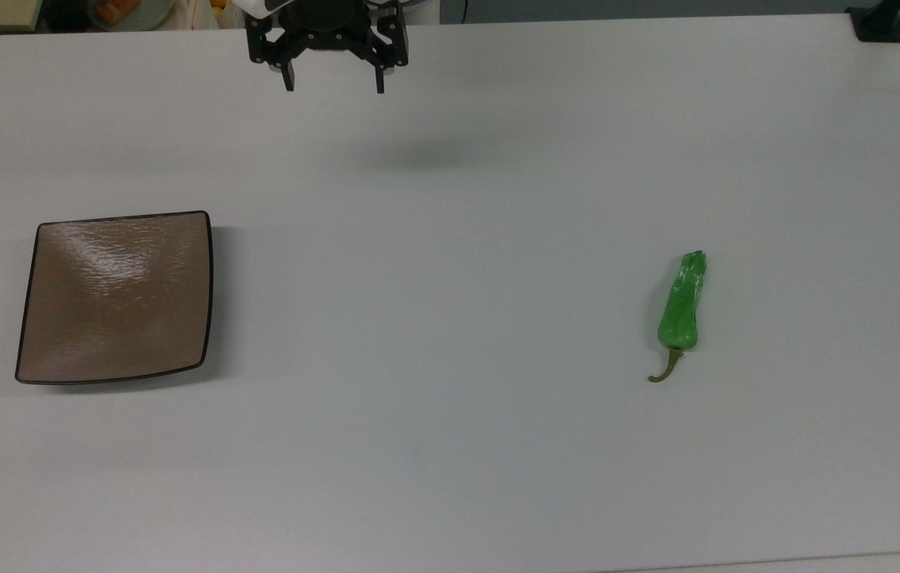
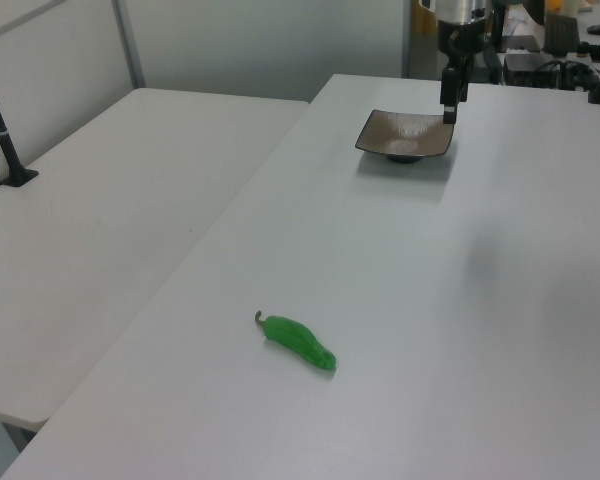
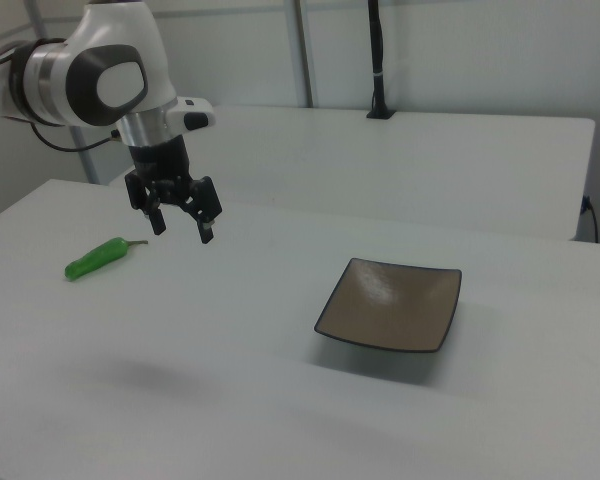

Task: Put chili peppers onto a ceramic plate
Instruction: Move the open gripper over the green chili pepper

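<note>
A glossy green chili pepper (image 1: 683,306) lies flat on the white table at the top view's right, stem toward the near edge; I also see the pepper (image 2: 300,341) (image 3: 98,257) in the side views. The square brown ceramic plate (image 1: 117,296) (image 2: 406,134) (image 3: 391,304) sits bare at the top view's left. My gripper (image 1: 334,82) (image 3: 183,229) hangs high above the table's far edge, between the two and apart from both. It is open, with nothing between its black fingers (image 1: 288,78).
The white table (image 1: 450,446) stretches wide between plate and pepper. A second white table (image 2: 130,200) stands beside it, with a black clamp post (image 2: 5,140) on it. Clutter (image 1: 123,12) lies beyond the far edge.
</note>
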